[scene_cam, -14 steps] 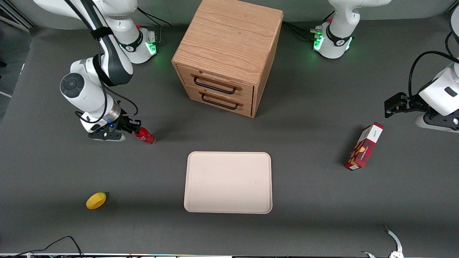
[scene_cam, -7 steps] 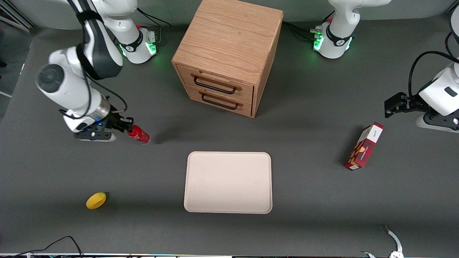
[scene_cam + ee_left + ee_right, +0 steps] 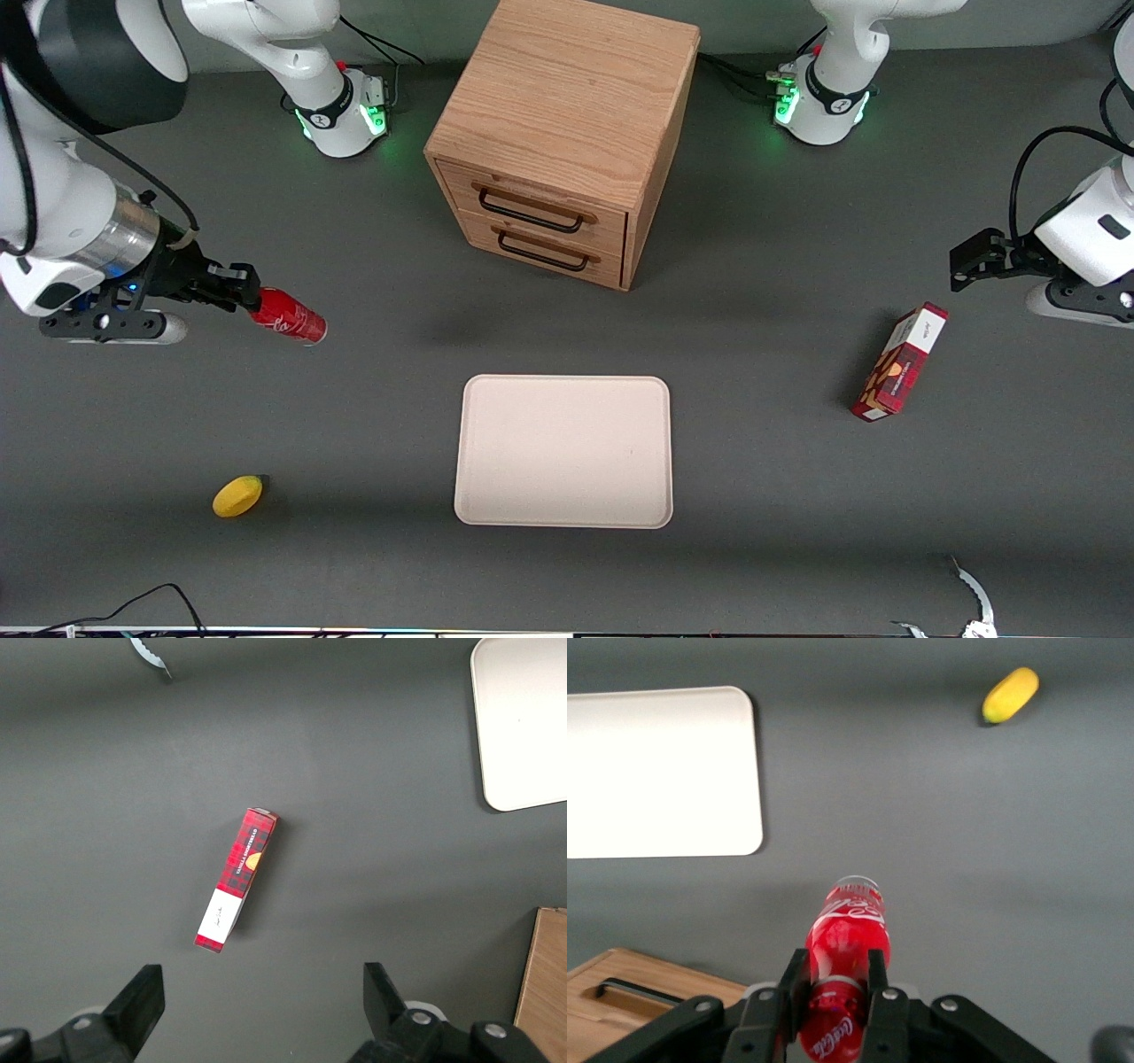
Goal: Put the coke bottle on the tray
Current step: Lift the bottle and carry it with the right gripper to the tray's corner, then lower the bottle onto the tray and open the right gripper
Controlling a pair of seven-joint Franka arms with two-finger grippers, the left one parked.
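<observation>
Half the job looks done from the front: the claw [image 3: 241,291] pinches the glossy red coke bottle [image 3: 288,316] near its neck, lifted off the dark matte counter [image 3: 372,425] at about ten o'clock from the smooth, round-cornered cream tray [image 3: 563,452], which carries nothing. From the right wrist, both fingers [image 3: 794,981] clamp the bottle [image 3: 849,943], so carrying and setdown remain.

Even overhead light, soft shadows, tray [image 3: 656,771] glaring white
</observation>
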